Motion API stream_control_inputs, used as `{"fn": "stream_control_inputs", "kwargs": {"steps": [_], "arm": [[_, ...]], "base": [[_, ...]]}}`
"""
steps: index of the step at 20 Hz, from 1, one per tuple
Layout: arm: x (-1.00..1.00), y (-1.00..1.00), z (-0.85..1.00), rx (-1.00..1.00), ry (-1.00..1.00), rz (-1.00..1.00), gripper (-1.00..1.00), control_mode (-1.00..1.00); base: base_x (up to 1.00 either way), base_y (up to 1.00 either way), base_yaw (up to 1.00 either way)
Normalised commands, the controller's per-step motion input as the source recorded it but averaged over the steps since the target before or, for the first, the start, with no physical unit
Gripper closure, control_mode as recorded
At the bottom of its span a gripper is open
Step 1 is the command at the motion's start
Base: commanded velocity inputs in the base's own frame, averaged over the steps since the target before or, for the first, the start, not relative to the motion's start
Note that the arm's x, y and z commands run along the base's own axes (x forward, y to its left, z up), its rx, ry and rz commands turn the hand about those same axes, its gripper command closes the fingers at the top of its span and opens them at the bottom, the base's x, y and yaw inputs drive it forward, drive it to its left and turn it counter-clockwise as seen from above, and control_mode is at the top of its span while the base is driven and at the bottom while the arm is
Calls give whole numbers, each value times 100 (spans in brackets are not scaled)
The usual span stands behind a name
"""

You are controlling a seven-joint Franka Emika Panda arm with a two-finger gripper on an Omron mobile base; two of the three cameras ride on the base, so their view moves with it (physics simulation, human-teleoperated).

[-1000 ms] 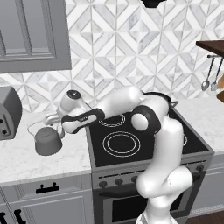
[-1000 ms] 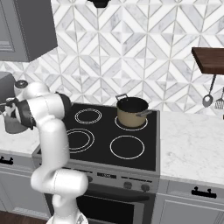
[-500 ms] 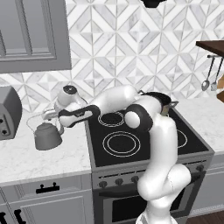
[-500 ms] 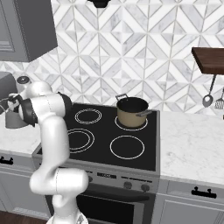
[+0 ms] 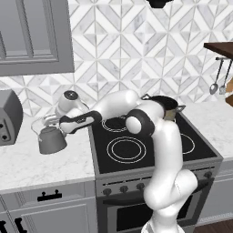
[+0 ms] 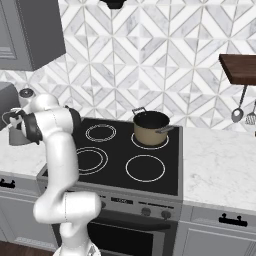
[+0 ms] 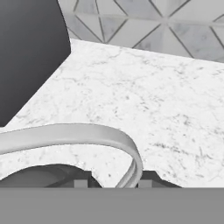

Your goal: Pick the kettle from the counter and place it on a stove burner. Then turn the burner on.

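The kettle stands on the surface, left of the stove. My tool sits over its handle; grip state unclear. I should confirm a firm clamp, then lift straight up.

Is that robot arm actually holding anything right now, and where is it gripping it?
It looks so: the gripper is closing around the kettle by the top of its thin arched handle. The kettle sits on the counter, so the grip may not be firm.
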Motion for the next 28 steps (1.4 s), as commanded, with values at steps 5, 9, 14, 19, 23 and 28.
{"fn": "stream_control_inputs", "kwargs": {"steps": [5, 9, 14, 19, 23, 28], "arm": [[0, 0, 0, 0, 0, 0, 100, -100], [-11, 0, 0, 0, -6, 0, 100, -100], [-33, 0, 9, 0, -17, 0, 100, -100], [-62, 0, 31, 0, -14, -2, 100, -100], [-72, -5, 55, 4, -11, -7, 100, -100], [-65, -34, 77, 18, -10, -14, 100, -100]], "base": [[0, 0, 0], [0, 0, 0], [0, 0, 0], [0, 0, 0], [0, 0, 0], [0, 0, 0]]}}
